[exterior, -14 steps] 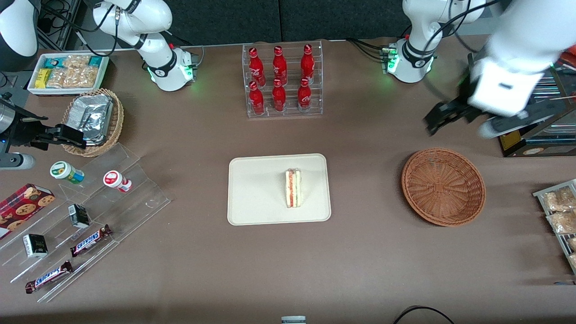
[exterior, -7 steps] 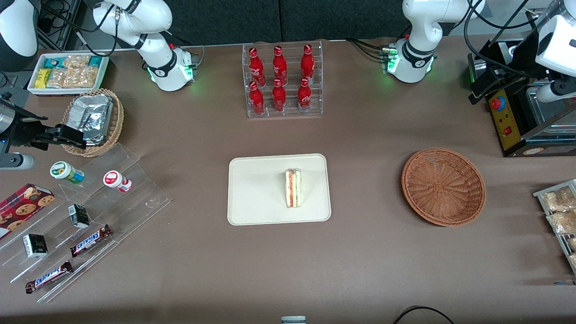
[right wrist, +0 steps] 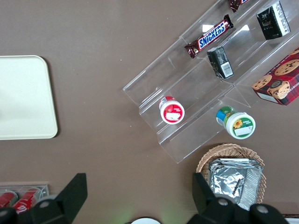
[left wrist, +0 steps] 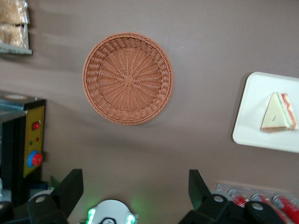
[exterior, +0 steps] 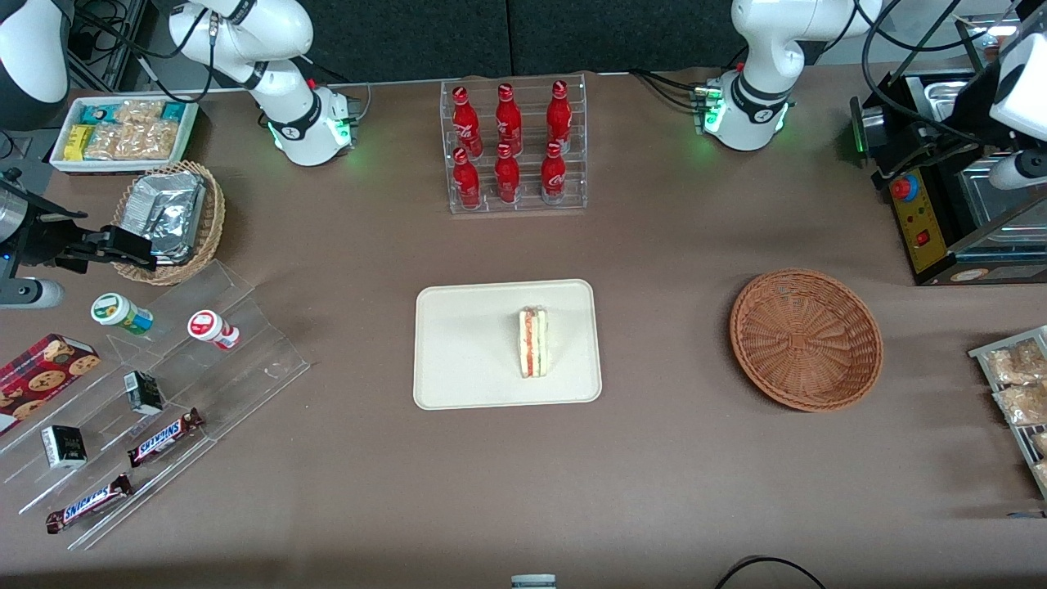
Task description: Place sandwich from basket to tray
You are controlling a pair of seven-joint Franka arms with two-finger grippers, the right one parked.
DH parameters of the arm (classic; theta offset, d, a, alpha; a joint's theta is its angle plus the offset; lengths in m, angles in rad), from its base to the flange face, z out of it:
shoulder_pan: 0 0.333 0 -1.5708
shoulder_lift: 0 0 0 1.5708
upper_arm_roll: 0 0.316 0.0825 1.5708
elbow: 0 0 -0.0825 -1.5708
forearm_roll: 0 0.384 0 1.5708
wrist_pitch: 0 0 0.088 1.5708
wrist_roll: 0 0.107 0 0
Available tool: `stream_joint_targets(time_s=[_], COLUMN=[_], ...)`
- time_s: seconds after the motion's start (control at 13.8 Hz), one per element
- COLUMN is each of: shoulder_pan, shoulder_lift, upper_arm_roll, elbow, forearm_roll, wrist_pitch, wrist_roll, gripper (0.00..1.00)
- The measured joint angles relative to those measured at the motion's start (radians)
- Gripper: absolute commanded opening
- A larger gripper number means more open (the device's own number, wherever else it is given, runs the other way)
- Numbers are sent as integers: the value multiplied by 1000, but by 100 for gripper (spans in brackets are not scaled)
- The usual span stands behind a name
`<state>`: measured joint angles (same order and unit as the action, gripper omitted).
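We are seeing the gripper [left wrist: 133, 191] hanging released high above the empty basket [exterior: 806, 339], while the sandwich [exterior: 533, 342] is lying near the tray's [exterior: 466, 360] basket-side edge, likely light, soft, best pinched gently across its bread faces.

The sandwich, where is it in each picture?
Front view: the triangular white-bread sandwich lies on the cream rectangular tray.
Left wrist view: sandwich on the tray, gripper open, high above the table.
Right wrist view: not visible.
Shared landmark: the tray.
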<state>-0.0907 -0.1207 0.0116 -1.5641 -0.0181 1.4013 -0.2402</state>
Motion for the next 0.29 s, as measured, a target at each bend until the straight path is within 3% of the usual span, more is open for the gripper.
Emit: stream_joint_targets(time_s=[0.29], shoulder_pan=[1], shoulder_lift=[0], upper_arm_roll=[22], elbow=[-1], forearm_roll=[1], wrist_pitch=[-1], wrist_roll=[145], gripper=[99])
